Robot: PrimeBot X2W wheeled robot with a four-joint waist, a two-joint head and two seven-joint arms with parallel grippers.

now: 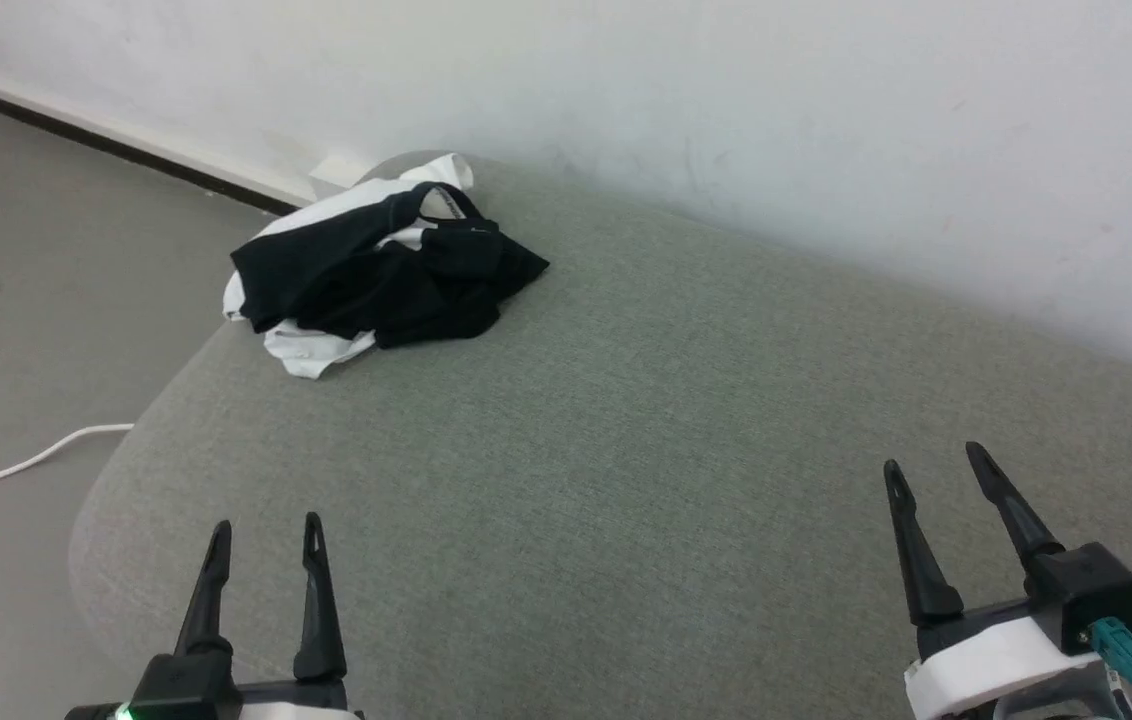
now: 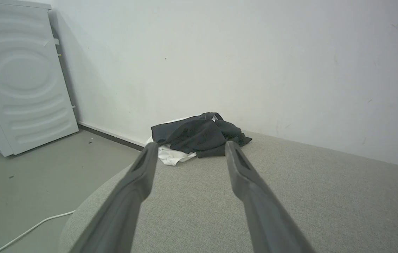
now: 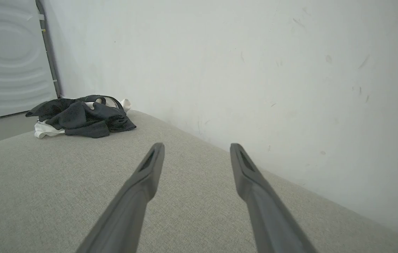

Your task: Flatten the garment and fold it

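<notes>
Grey fabric-covered surface [image 1: 676, 450] set against a white wall [image 1: 726, 100], seen from the near side. The garment [image 1: 381, 275] lies in a crumpled heap at the far left corner of the surface, close to the wall and at the rounded left edge. Black fabric covers most of the heap. White fabric shows beneath it on the left and near sides and at the far end, where a loop of black neck trim is also visible. The chest print cannot be made out.

The left gripper [image 1: 267, 522] is at the near left and the right gripper [image 1: 933, 456] at the near right. Each has its two dark fingers spread, with nothing between them. Both are well apart from the garment, with bare grey fabric between. In the left wrist view the heap appears beyond the fingertips, framed by them.

To the left of the surface, a white cable [image 1: 26, 462] lies on the grey floor [image 1: 46, 250]. A white appliance [image 2: 19, 77] with an embossed side panel stands farther left, against the wall.
</notes>
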